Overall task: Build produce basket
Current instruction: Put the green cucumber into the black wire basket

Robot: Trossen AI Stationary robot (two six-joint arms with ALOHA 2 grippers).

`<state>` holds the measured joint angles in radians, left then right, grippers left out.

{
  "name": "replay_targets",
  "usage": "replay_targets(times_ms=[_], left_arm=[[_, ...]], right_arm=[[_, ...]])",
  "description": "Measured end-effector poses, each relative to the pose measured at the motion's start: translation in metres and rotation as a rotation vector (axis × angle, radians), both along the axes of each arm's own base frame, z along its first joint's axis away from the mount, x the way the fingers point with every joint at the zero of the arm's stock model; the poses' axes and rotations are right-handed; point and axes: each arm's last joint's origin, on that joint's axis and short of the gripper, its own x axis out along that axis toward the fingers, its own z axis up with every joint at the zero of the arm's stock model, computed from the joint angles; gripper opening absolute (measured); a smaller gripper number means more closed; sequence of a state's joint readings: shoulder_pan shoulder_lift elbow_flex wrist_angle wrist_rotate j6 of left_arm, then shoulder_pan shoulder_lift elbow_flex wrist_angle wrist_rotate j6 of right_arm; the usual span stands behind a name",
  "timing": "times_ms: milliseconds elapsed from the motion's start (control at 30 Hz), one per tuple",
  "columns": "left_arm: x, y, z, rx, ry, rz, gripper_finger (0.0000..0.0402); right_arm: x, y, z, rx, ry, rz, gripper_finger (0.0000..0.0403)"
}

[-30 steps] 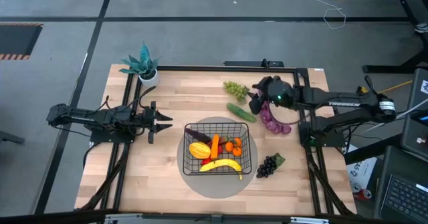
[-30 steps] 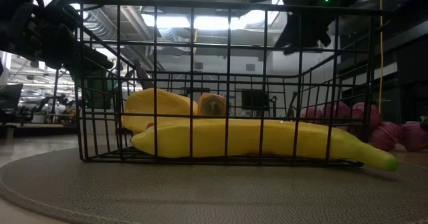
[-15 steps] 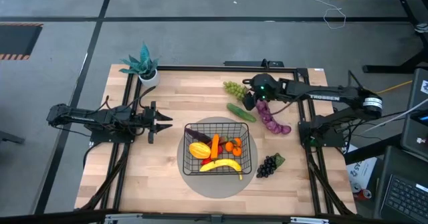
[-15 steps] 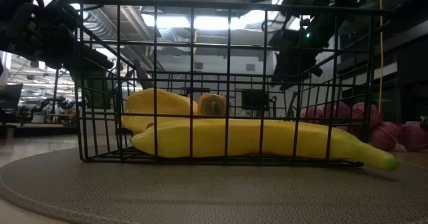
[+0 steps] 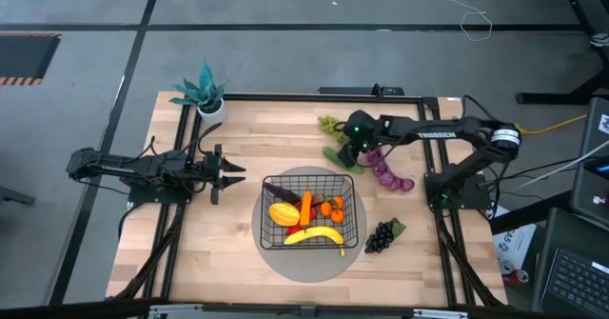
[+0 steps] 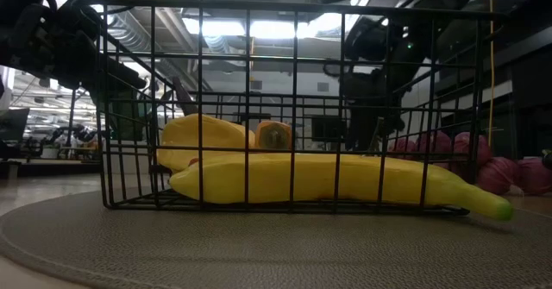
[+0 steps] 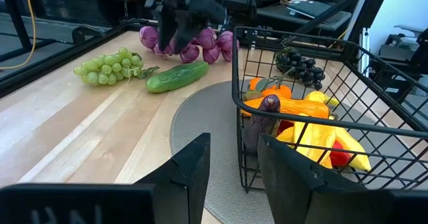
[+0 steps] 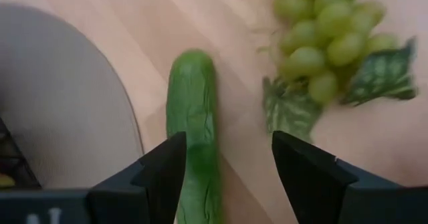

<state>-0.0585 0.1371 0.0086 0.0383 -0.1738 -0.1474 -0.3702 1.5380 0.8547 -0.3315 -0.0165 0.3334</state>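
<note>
One arm has moved: I see the right gripper (image 5: 350, 146) now over the cucumber (image 8: 192, 124), fingers spread, at the basket's (image 5: 269, 188) one o'clock; pickup appears next. Left gripper (image 5: 228, 171) waits, released.

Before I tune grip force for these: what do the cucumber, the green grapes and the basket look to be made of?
Cucumber: probably moulded plastic, uniform green with a dull sheen. Green grapes: likely plastic too, smooth glossy beads with a stiff flat leaf. Basket: thin rigid wire grid, seemingly metal with a black coating. The open right gripper hovers over the cucumber.
</note>
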Motion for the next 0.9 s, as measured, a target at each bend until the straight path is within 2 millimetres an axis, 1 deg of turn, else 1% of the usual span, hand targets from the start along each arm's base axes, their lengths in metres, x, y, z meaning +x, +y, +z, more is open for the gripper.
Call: replay_targets(times_ms=[67, 167, 300, 700, 833, 900], left_arm=[[0.0, 0.0, 0.0, 0.0, 0.0, 0.0, 0.0121], [0.0, 0.0, 0.0, 0.0, 0.0, 0.0, 0.0121], [0.0, 0.0, 0.0, 0.0, 0.0, 0.0, 0.0121], [0.0, 0.0, 0.0, 0.0, 0.0, 0.0, 0.0121], [0.0, 0.0, 0.0, 0.0, 0.0, 0.0, 0.0121], [0.0, 0.0, 0.0, 0.0, 0.0, 0.0, 0.0121]], right_arm=[[0.0013, -0.0001, -0.0046, 0.015, 0.011, 0.008, 0.0225], [0.0021, 0.0003, -0.0063, 0.021, 0.015, 0.017, 0.0225], [0.0035, 0.0046, -0.0066, 0.048, 0.004, 0.11, 0.0225], [0.0031, 0.0062, -0.0071, 0.0, 0.028, 0.192, 0.0225], [0.0013, 0.0012, -0.0072, -0.032, 0.042, 0.183, 0.0225], [0.0006, -0.0007, -0.0072, -0.055, 0.049, 0.213, 0.0225]])
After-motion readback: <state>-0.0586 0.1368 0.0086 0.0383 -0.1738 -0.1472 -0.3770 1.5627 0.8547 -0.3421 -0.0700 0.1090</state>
